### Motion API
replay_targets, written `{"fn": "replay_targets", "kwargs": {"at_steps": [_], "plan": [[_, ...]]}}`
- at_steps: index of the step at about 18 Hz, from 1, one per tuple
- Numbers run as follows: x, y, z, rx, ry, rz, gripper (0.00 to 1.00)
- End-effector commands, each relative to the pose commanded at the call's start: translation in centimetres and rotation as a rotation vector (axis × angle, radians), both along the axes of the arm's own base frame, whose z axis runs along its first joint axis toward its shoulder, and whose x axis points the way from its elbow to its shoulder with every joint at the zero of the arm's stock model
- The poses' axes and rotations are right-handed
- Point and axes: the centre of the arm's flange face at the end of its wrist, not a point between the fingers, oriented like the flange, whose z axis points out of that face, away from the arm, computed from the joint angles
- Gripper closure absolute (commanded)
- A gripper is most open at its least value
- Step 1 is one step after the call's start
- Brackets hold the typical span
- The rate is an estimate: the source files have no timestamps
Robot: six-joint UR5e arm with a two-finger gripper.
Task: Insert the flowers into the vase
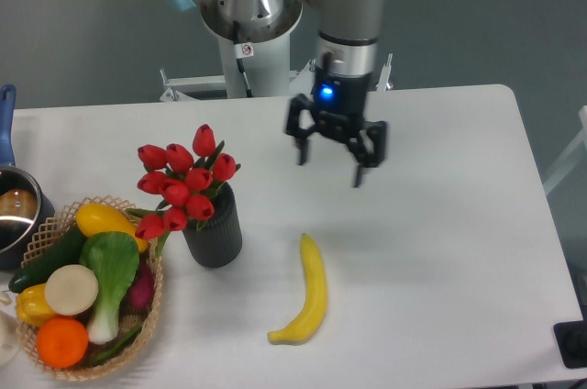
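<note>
The flowers [183, 183], a bunch of red tulip buds with green leaves, stand in the mouth of the dark ribbed vase [215, 231] at the left middle of the white table. The stems are hidden inside the vase. My gripper [329, 161] hangs above the table to the right of the flowers and behind the banana. Its two fingers are spread apart and hold nothing.
A yellow banana [307, 294] lies in front of the gripper, right of the vase. A wicker basket [138, 338] of vegetables and fruit sits at the front left, just left of the vase. A steel pot [14, 215] with a blue handle is at the left edge.
</note>
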Motion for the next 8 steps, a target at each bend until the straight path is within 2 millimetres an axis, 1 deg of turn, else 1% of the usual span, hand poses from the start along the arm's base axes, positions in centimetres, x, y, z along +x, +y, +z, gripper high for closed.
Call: {"fn": "replay_targets", "kwargs": {"at_steps": [1,3,4,5,6,7,8], "plan": [[-1.0,-0.1,-0.9,-0.029,0.000,0.013,0.00],[-3.0,-0.2,-2.0,-0.111,0.021,0.041,0.00],[-3.8,-0.3,-2.9,-0.141,0.020,0.050,0.00],[-4.7,-0.1,-4.3,-0.162,0.006,0.054,0.00],[-5.8,-0.5,-5.3,-0.172,-0.004,0.067,0.00],[-6.4,-0.8,-5.2,-0.170,-0.002,0.073,0.00],[-7.1,-1.8,-5.0,-0.166,-0.001,0.092,0.00]]}}
